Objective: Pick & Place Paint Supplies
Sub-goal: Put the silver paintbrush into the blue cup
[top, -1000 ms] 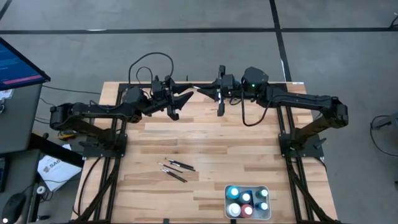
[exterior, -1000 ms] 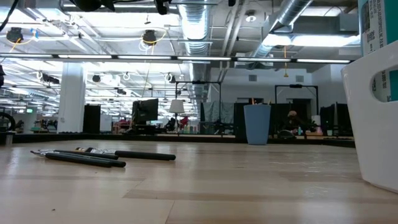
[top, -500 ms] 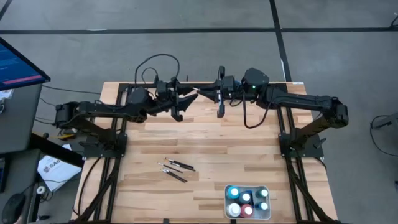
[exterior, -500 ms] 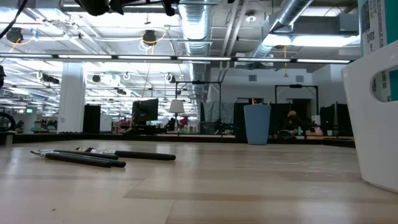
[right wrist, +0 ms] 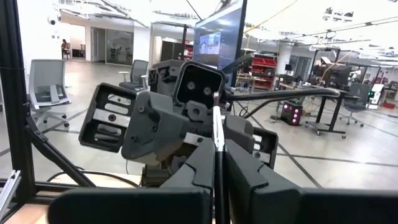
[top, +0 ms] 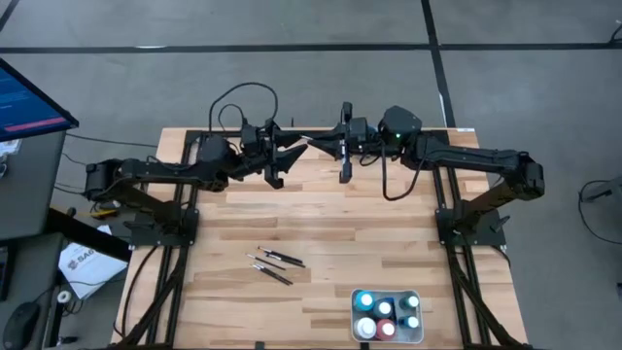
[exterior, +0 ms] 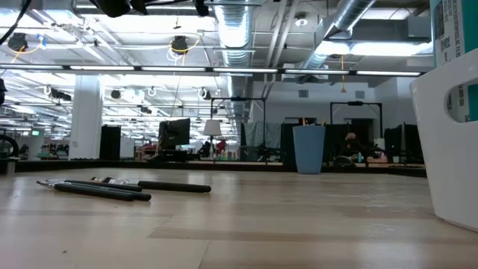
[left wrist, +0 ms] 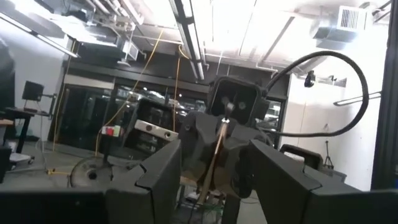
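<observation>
The left gripper has edged nearer the right gripper, fingers apart; the right one is clamped on a thin paintbrush, its pale tip between the left's fingers

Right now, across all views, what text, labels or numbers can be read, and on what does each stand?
"SAG": on the white paper on the floor left of the table; the rest is hidden.
Label on the paint bottle: print too small to read.
Blue monitor screen: text too blurred to read.
Nothing else is legible.
</observation>
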Controlling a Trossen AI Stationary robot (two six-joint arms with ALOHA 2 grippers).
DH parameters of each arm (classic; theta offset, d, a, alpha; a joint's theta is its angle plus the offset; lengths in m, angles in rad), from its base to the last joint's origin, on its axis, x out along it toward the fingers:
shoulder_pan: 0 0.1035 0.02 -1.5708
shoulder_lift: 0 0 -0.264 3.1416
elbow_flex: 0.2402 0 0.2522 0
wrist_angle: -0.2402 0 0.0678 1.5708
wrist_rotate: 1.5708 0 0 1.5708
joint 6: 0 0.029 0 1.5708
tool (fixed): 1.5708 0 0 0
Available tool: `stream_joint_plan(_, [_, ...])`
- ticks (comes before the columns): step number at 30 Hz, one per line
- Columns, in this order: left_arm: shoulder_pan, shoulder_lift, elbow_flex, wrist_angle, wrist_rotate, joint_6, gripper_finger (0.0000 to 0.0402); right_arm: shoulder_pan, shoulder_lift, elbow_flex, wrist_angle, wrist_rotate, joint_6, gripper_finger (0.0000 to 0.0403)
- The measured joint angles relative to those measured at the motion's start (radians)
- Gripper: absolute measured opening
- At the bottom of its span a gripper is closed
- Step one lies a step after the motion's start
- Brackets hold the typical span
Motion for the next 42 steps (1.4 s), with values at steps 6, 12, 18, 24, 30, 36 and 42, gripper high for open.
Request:
stream_joint_plan(6, [0.0, 0.0, 0.0, 0.025, 0.0, 0.002, 0.0176, 0.007, 0.0, 0.0, -0.007, 0.0, 0.0, 0.0011])
stream_joint_plan(12, [0.0, 0.006, 0.0, 0.035, 0.0, 0.001, 0.0176, 0.014, 0.0, 0.0, -0.008, -0.001, 0.0, 0.0011])
stream_joint_plan(18, [0.0, 0.032, 0.013, 0.04, 0.014, -0.005, 0.0176, 0.014, 0.0, 0.0, -0.009, -0.001, 0.0, 0.0011])
stream_joint_plan(24, [0.0, 0.037, 0.017, 0.048, 0.022, -0.004, 0.0141, 0.014, 0.0, 0.0, -0.024, -0.001, 0.0, 0.0011])
stream_joint_plan(30, [0.0, 0.037, 0.017, 0.049, 0.047, -0.003, 0.0084, 0.014, 0.0, 0.0, -0.031, -0.005, 0.0, 0.0011])
stream_joint_plan(36, [0.0, 0.036, 0.017, 0.054, 0.059, 0.002, 0.0021, 0.014, 0.0, 0.0, -0.032, -0.007, 0.0, 0.0011])
stream_joint_plan(42, [0.0, 0.035, 0.017, 0.054, 0.059, 0.016, 0.0006, 0.013, 0.0, 0.0, -0.032, -0.007, 0.0, 0.0021])
